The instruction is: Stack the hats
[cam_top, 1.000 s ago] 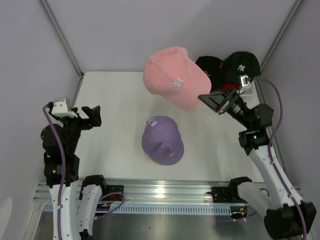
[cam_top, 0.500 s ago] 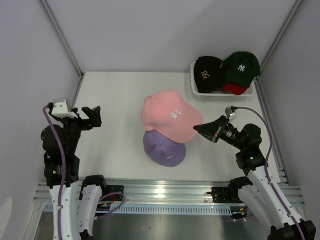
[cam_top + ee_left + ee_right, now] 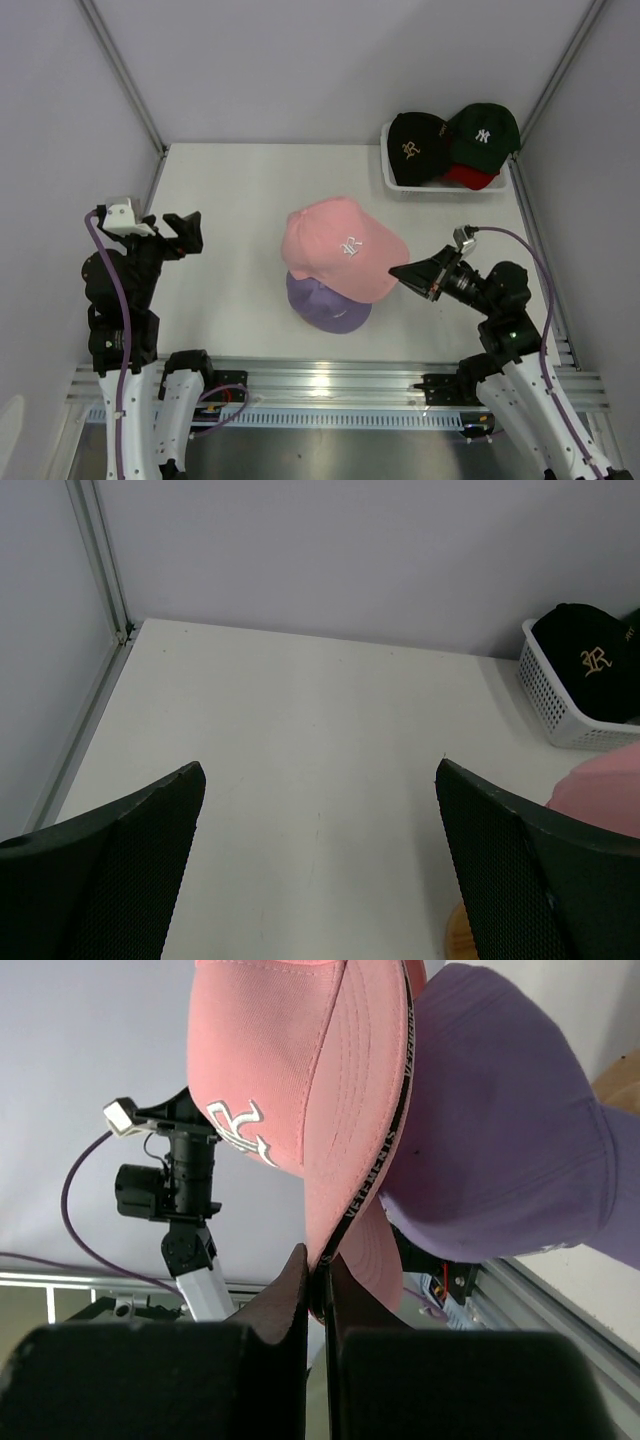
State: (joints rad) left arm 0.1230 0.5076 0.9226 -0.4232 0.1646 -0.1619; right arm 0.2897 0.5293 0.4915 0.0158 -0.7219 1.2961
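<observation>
The right fingers (image 3: pixel 418 272) were pinched shut on the brim edge of the pink cap (image 3: pixel 340 245), which lay over the purple cap (image 3: pixel 325 308) mid-desk (image 3: pixel 230 190). At 9 o'clock the left fingers (image 3: pixel 185 232) gaped wide, holding nothing, with open desk beside them. At 1 o'clock, the basket (image 3: pixel 390 178) held the black cap (image 3: pixel 418 140), dark green cap (image 3: pixel 483 128) and red cap (image 3: pixel 468 177).
</observation>
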